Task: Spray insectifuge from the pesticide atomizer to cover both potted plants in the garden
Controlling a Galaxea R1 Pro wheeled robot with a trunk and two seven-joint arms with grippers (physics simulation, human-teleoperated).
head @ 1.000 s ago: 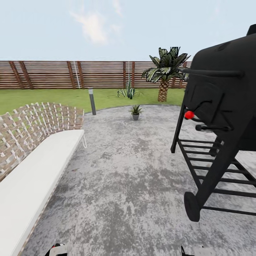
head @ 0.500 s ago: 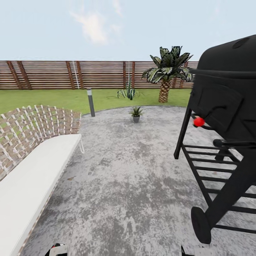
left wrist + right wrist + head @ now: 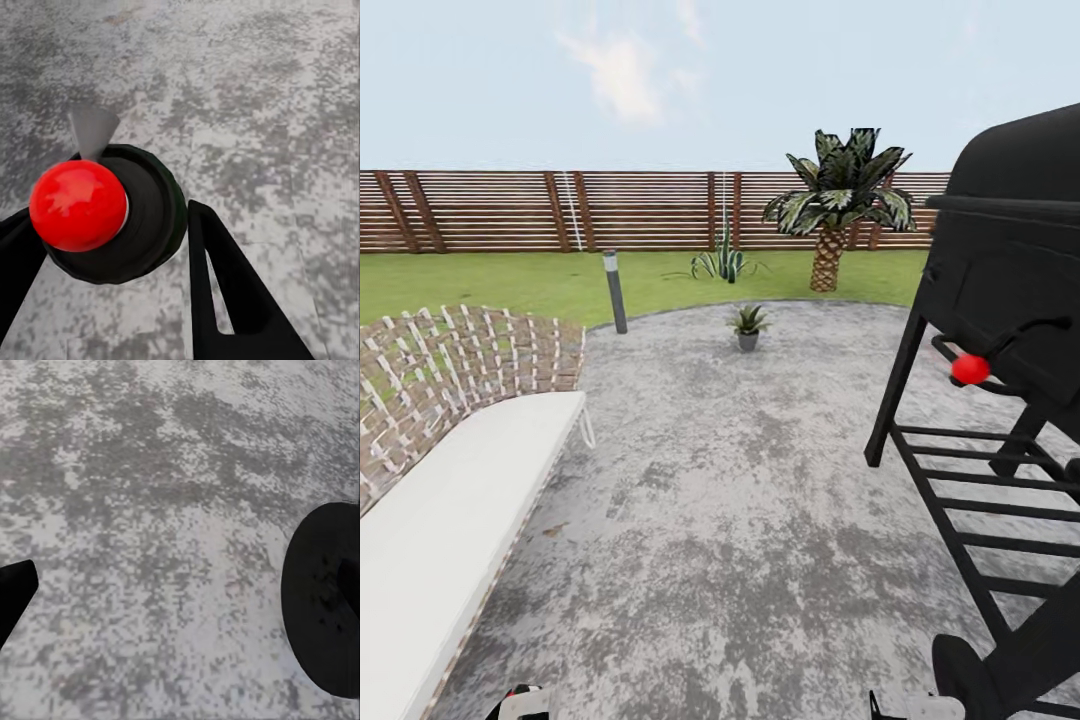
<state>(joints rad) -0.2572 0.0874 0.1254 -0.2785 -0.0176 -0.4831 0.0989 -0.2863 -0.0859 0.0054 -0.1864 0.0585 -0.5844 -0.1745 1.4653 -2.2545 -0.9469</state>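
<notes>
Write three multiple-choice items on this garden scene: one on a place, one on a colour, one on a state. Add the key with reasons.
1. Where does the potted plant stand?
A. On the lawn
B. On the grey patio, near its far edge
C. On the white cushion

2. What colour is the top of the pesticide atomizer?
A. Yellow
B. White
C. Red

3. What is the left claw doing?
A. Holding the atomizer
B. Hanging open and empty
C. Gripping a leaf

Key:
1 B: the head view shows its pot on the paving, short of the grass.
2 C: the left wrist view shows a red ball top.
3 A: the bottle sits between its two black fingers.
</notes>
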